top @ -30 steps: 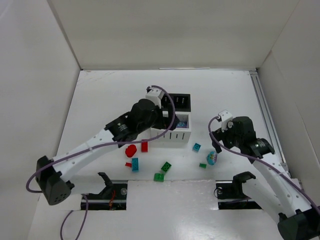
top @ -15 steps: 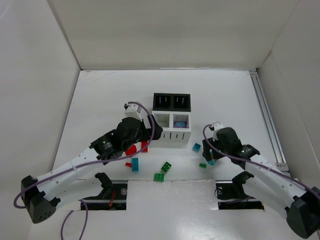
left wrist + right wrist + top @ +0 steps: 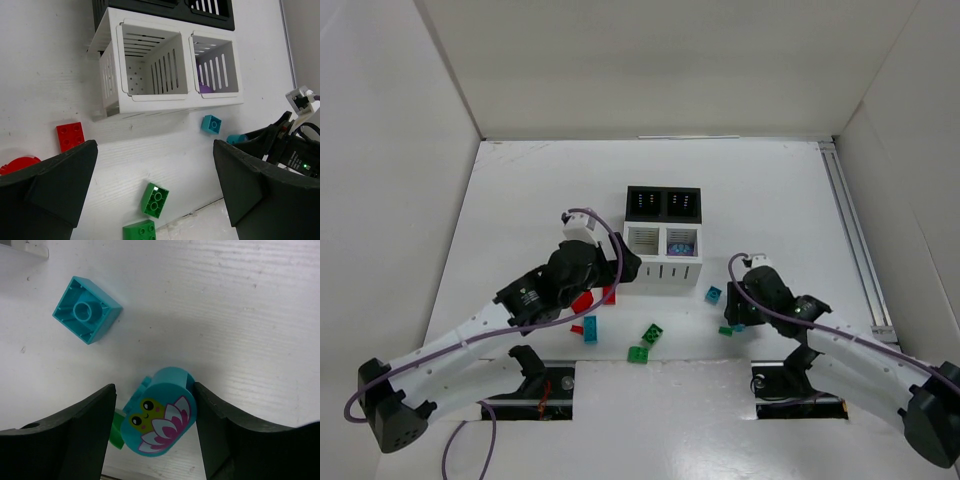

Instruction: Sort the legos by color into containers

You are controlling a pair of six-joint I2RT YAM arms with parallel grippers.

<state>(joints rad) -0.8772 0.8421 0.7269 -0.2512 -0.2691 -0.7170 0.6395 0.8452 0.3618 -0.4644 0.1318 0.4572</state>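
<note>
Between the right end effector's matt black plastic fingers lies a teal oval piece of smooth, glossy plastic with a printed frog face. Ahead of them, the teal brick looks satiny plastic; the white tabletop is matt and faintly grained, with a few scuffs.

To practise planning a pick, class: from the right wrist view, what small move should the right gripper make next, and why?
Probably close the right gripper on the teal oval piece. It lies between the fingers, a slim gap showing on one side, so it looks not yet gripped. A green piece sits close beside it, so close gently.
</note>
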